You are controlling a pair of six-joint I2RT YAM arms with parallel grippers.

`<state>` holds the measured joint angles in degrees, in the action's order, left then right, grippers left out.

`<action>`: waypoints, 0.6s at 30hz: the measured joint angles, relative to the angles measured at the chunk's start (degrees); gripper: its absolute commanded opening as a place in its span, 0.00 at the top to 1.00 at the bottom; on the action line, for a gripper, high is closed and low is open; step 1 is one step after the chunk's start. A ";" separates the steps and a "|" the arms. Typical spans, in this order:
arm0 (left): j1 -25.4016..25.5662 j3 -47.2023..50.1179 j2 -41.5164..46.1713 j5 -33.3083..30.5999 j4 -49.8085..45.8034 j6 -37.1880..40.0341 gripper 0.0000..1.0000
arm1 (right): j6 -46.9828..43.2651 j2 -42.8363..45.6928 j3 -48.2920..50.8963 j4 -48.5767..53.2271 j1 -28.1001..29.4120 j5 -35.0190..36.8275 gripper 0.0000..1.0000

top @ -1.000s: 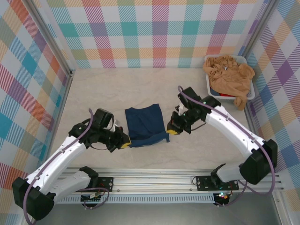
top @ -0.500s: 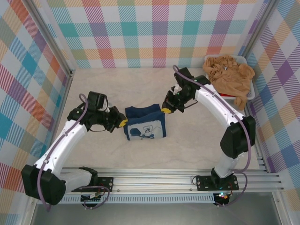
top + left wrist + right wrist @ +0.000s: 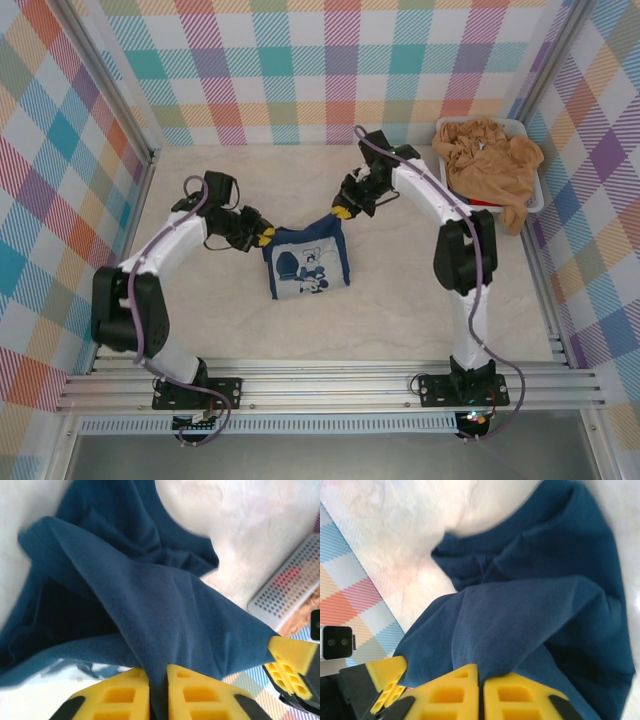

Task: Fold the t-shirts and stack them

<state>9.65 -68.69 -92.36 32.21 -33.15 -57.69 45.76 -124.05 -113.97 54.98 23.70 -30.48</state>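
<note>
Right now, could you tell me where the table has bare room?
Free: between the navy t-shirt and the near rail; also along the back wall. Crowded: the shirt's far corners, gripped by the left end effector and right end effector.

Tub [image 3: 449,188] interior under tan t-shirts [image 3: 490,155]

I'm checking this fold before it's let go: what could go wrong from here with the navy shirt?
1. The left end effector and right end effector each pinch a raised corner of the navy t-shirt. An uneven release might leave the top layer skewed or bunched.
2. In the wrist views the cloth looks rumpled near both pinches, so creases may get folded in.
</note>
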 measured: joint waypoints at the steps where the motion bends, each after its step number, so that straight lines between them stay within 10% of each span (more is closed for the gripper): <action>1: -0.96 -1.29 -2.71 0.11 0.87 0.26 0.64 | -0.02 -2.45 -2.01 -0.63 -0.37 0.11 0.65; 10: -5.81 -7.56 -8.63 -4.70 5.64 1.88 0.58 | -2.95 -7.06 -6.56 -2.80 -2.69 7.65 0.55; 18: 4.44 1.68 1.09 -5.33 5.29 -0.11 0.60 | -0.76 13.81 20.74 -11.52 1.84 9.44 0.75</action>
<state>14.09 -67.00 -91.26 26.87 -27.86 -57.80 44.99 -110.24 -93.23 43.46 25.54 -21.04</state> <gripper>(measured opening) 0.386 0.277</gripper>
